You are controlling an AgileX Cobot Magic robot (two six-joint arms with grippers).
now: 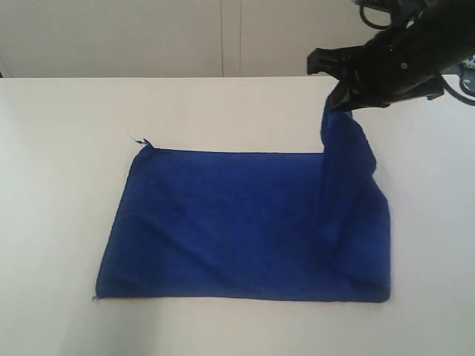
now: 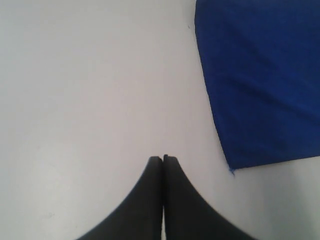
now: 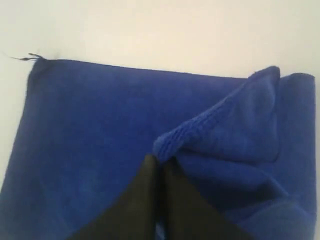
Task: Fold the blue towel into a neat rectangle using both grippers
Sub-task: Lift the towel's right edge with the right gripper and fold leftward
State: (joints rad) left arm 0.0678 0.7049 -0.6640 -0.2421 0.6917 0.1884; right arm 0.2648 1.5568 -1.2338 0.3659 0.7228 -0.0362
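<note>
Blue towel (image 1: 223, 230): flat on tabletop (image 1: 59, 185), far right corner raised off the surface.
Right gripper (image 1: 343, 102): jaws closed on the raised corner; held high to free the cloth for carrying across.
Left gripper (image 2: 163, 159): jaws pressed together, nothing held; over bare tabletop just beside the towel's edge, clear of the fold path.
Step in hand: probably drawing the corner leftward over the flat part.
Risk: single-corner lift likely to skew the fold.

No words, numbers or signs can be read. There are none on the blue towel (image 1: 223, 230), the right gripper (image 1: 340, 100) or the left gripper (image 2: 163, 159).
</note>
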